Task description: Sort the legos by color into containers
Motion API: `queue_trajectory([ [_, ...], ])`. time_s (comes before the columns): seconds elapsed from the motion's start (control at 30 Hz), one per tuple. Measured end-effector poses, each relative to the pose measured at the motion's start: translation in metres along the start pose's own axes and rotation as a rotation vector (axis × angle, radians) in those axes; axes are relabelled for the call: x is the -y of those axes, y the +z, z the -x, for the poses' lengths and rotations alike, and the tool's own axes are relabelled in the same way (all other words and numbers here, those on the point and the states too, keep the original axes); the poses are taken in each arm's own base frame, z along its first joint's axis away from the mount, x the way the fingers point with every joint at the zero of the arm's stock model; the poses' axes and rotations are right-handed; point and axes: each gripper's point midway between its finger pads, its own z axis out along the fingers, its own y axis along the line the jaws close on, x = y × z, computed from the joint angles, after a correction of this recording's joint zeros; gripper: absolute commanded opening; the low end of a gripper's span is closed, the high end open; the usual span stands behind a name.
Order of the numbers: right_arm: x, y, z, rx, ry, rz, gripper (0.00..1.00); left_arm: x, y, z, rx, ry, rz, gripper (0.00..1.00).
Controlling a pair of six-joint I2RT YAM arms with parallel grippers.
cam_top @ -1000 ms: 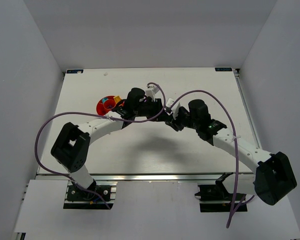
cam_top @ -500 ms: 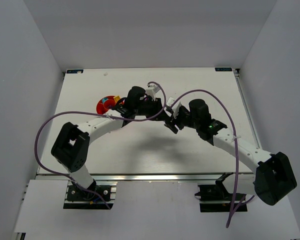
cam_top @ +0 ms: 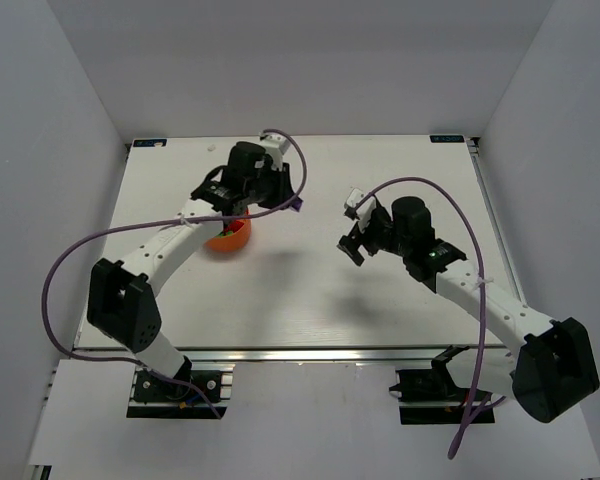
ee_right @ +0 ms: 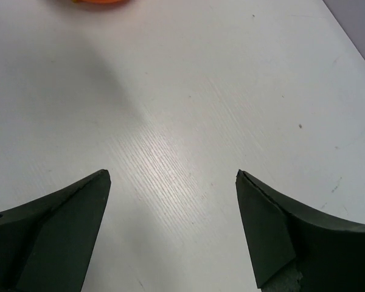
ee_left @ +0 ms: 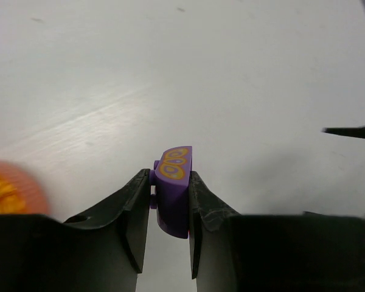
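Observation:
My left gripper (ee_left: 169,176) is shut on a purple lego (ee_left: 173,188) with an orange and yellow pattern on its top face, and it holds the lego above the white table. From the top view, that gripper (cam_top: 292,200) and the purple lego (cam_top: 298,204) hang just right of the orange-red bowl (cam_top: 228,236), which the left arm partly covers. The bowl's rim shows blurred at the left edge of the left wrist view (ee_left: 9,188). My right gripper (cam_top: 354,242) stands open and empty over bare table (ee_right: 173,176), well right of the bowl (ee_right: 100,2). Green and red legos can be made out in the bowl.
White walls close the table (cam_top: 280,300) in at the back and on both sides. Purple cables loop above both arms. A dark fingertip (ee_left: 353,131) pokes in from the right edge of the left wrist view.
The two grippers that met at mid-table have parted. My left arm swung back and left with the purple lego. The right jaws opened wide and stayed near mid-table.

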Motion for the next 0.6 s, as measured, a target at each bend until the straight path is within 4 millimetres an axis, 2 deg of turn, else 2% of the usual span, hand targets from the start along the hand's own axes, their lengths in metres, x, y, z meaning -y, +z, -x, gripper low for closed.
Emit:
queue_trajectory([
  [0.07, 0.006, -0.003, -0.003, -0.006, 0.006, -0.012, 0.54, -0.028, -0.015, 0.015, 0.037, 0.023, 0.106, 0.0],
  [0.1, 0.008, -0.004, -0.004, -0.008, 0.009, -0.015, 0.29, -0.043, -0.023, 0.021, 0.051, 0.03, 0.162, 0.0],
  [0.13, 0.009, -0.005, -0.006, -0.01, 0.018, -0.015, 0.0, -0.057, -0.031, 0.025, 0.061, 0.036, 0.215, 0.0],
  [0.23, 0.011, -0.008, -0.01, -0.018, 0.055, -0.012, 0.0, -0.1, -0.051, 0.031, 0.072, 0.04, 0.369, 0.0],
  [0.4, 0.016, -0.013, -0.01, -0.004, 0.076, -0.013, 0.0, -0.155, -0.077, 0.028, 0.05, 0.029, 0.557, 0.0],
  [0.6, 0.021, -0.018, -0.007, 0.014, 0.091, -0.016, 0.0, -0.184, -0.092, 0.025, 0.028, 0.018, 0.641, 0.0],
])
